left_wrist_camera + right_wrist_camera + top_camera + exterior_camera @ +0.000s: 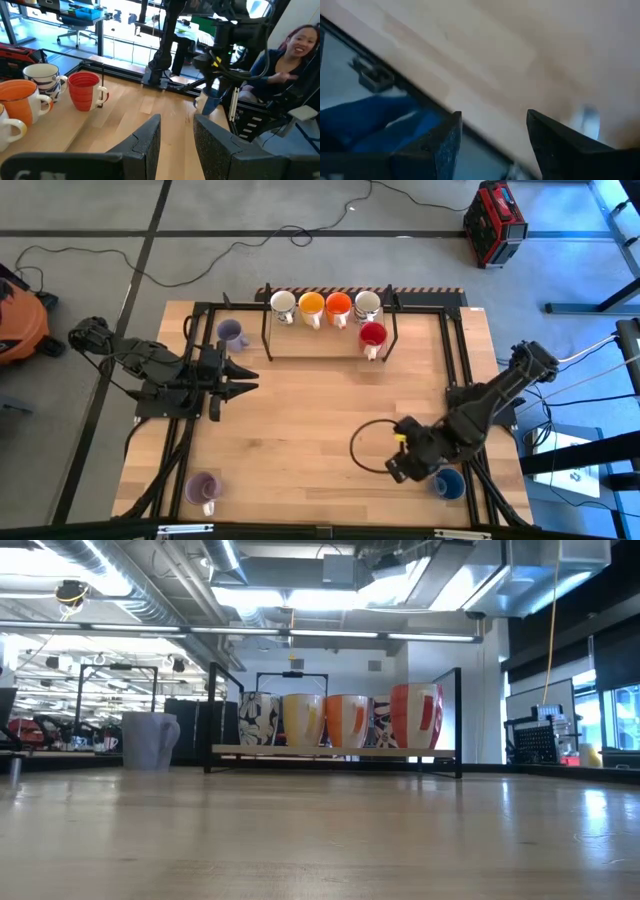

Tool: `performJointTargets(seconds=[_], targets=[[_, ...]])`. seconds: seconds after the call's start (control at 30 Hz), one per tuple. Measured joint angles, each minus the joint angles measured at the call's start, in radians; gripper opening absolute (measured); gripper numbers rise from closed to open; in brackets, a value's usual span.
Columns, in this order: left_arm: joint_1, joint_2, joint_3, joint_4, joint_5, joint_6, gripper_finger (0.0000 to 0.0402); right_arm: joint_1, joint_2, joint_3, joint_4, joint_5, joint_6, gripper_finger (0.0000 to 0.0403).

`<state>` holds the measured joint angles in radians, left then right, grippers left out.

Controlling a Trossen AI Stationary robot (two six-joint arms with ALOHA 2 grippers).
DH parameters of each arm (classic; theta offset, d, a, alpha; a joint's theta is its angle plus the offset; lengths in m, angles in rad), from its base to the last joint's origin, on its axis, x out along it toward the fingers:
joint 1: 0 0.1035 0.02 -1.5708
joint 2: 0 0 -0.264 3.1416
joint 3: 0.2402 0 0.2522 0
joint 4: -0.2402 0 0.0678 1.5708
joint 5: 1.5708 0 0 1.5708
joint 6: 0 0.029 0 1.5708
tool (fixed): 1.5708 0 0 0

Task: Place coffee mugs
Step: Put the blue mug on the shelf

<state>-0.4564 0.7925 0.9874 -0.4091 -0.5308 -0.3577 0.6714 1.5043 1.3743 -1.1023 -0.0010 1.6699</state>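
Note:
Four mugs stand in a row on the rack's shelf [300, 345]: white [283, 303], yellow-orange [311, 305], orange-red [338, 306] and a patterned white one [367, 303]. The red mug [372, 335] stands in front of them. One pale purple mug [231, 333] stands on the table left of the rack, the other [202, 488] near the table's near left corner. The blue mug [449, 483] stands near the near right corner. My right gripper [492, 127] is open, well above the table just left of the blue mug [380, 125]. My left gripper [177, 132] waits open at the table's left.
A black cable loop [365, 448] sticks out from the right arm's wrist. Black frame rails [455, 360] run along the table's sides. A person [290, 55] sits beyond the table's near edge. Bare wood [320, 410] lies between the two arms.

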Motion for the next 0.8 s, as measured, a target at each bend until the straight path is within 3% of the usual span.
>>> performJointTargets(seconds=[0.17, 0.33, 0.8], targets=[[0.000, 0.000, 0.000, 0.000, 0.000, 0.002, 0.0110, 0.079, 0.006, -0.001, 0.000, -0.149, 0.216, 0.0211], [0.000, 0.000, 0.000, 0.000, 0.000, 0.002, 0.0110, 0.153, 0.012, 0.000, -0.046, -0.171, 0.385, 0.0211], [0.000, 0.000, 0.000, -0.001, -0.003, 0.004, 0.0110, 0.218, 0.129, -0.136, -0.017, -0.200, 0.481, 0.0211]])
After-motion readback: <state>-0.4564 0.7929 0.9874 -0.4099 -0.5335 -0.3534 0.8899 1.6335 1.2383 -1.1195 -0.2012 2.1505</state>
